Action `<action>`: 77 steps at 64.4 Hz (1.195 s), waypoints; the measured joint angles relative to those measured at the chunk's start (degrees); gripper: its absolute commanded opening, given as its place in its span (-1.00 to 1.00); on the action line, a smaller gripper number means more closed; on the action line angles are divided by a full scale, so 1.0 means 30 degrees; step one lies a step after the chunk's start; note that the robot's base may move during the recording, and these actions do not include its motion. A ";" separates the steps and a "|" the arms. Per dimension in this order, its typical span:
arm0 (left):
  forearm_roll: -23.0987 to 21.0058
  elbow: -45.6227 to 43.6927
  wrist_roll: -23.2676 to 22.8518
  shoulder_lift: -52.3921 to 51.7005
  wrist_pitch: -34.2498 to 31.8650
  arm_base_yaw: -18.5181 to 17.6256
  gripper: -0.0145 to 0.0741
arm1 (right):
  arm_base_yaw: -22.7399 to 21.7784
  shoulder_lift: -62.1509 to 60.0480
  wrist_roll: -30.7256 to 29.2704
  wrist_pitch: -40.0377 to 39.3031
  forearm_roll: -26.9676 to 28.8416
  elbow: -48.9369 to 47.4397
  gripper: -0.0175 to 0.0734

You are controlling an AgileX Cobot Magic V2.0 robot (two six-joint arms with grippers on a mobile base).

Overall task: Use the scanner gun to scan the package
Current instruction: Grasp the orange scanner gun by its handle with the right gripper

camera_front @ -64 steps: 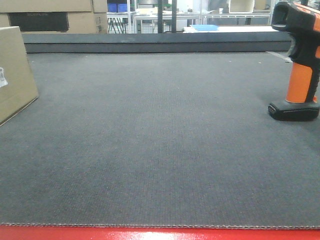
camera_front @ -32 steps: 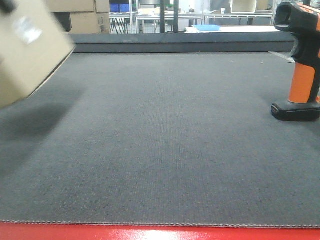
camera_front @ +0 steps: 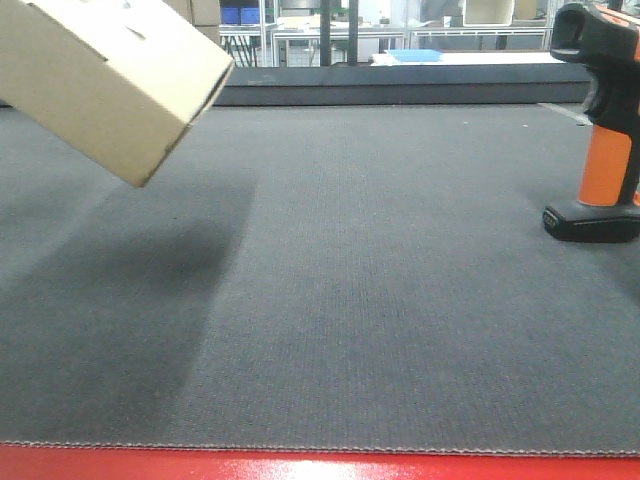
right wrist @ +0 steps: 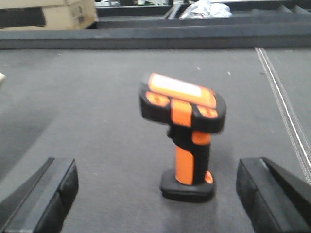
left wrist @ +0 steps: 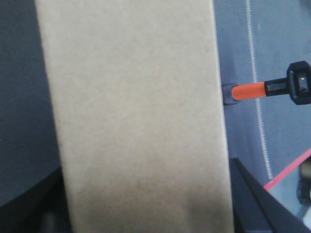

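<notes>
The package, a plain brown cardboard box [camera_front: 110, 75], hangs tilted in the air at the upper left, with its shadow on the mat below. In the left wrist view the box [left wrist: 136, 111] fills the frame between the dark fingers [left wrist: 248, 199] of my left gripper [left wrist: 146, 213], which is shut on it. The orange and black scanner gun [camera_front: 605, 130] stands upright on its base at the right and also shows in the left wrist view [left wrist: 272, 90]. My right gripper [right wrist: 155, 204] is open, with the scanner [right wrist: 187, 131] standing just ahead between its fingers [right wrist: 48, 194], untouched.
A dark grey mat [camera_front: 380, 300] covers the table, with a red strip [camera_front: 320, 468] along its front edge and a raised dark ledge [camera_front: 400, 92] at the back. Cardboard boxes [right wrist: 48, 14] and shelving stand beyond the ledge. A white stitched line [right wrist: 286, 116] runs along the mat's right side.
The box has been lifted off the mat at the left, risen and swung to the right, and now tilts in the air. The scanner has not moved.
</notes>
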 measured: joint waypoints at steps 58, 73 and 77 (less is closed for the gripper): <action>-0.0254 0.0119 0.0085 0.0000 -0.0043 0.0000 -0.92 | 0.0365 1.2641 0.0745 -1.3172 0.1053 0.1040 0.64; -0.0254 0.0119 0.0085 0.0000 -0.0043 0.0000 -0.92 | 0.0703 1.3851 0.0812 -1.3476 0.0979 -0.0178 0.64; -0.0254 0.0119 0.0085 0.0000 -0.0043 0.0000 -0.92 | 0.0703 1.4185 0.0812 -1.3478 0.0979 -0.0480 0.64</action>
